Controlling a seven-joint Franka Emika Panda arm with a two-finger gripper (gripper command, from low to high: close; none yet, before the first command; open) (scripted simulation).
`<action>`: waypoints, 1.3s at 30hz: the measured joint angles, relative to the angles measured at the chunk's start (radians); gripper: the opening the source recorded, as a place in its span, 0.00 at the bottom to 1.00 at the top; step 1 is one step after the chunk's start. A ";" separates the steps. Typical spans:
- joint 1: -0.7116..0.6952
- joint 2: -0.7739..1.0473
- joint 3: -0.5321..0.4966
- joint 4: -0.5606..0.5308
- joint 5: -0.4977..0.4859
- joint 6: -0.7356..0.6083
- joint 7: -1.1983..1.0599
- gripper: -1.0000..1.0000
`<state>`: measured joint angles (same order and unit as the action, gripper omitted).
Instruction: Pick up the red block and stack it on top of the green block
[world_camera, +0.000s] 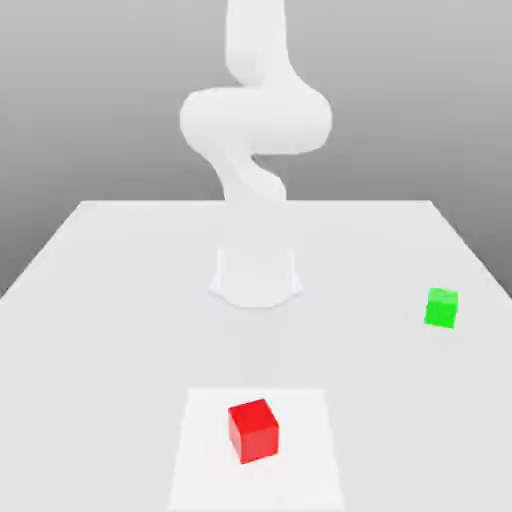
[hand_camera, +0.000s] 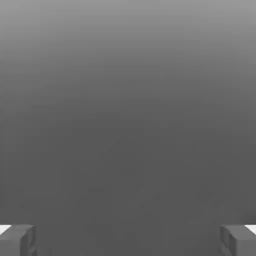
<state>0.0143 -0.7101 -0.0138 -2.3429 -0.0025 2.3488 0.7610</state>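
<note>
A red block rests on a pale square patch at the near middle of the white table in the exterior view. A green block sits alone toward the exterior view's right, farther back. The white arm rises from its base at the table's middle and bends upward out of the picture. In the hand view my gripper stands open, its two grey fingertips far apart at the picture's edges, with nothing between them and plain grey behind.
The arm's round base stands straight behind the red block, left of the green one. The table's far edge runs across the exterior view behind the base, with a grey backdrop beyond it.
</note>
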 joint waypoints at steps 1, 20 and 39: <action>0.006 0.040 -0.006 -0.019 -0.001 0.022 -0.018 0.50; 0.065 0.733 -0.071 -0.347 0.016 0.397 -0.343 0.50; 0.045 0.825 -0.049 -0.355 0.024 0.464 -0.366 0.00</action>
<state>0.0589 0.1153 -0.0628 -2.6981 0.0217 2.8126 0.3955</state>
